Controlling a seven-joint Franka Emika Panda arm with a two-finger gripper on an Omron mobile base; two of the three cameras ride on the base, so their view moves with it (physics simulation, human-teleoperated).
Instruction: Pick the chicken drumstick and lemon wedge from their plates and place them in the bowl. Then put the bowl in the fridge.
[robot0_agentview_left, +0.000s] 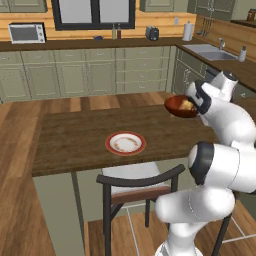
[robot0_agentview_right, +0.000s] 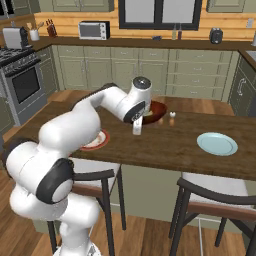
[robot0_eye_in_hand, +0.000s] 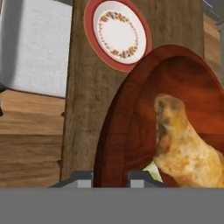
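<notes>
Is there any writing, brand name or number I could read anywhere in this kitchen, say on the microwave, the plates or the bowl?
None can be read.
Microwave: no legible label or digits.
Red-rimmed plate: a ring of floral decoration, no words.
Bowl: plain wood.
Blue plate: plain.

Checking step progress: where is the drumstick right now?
The drumstick lies inside the bowl, which the gripper grips by its rim, beside the red-rimmed plate.

Tabletop mostly bare; chairs flank near edge.
</notes>
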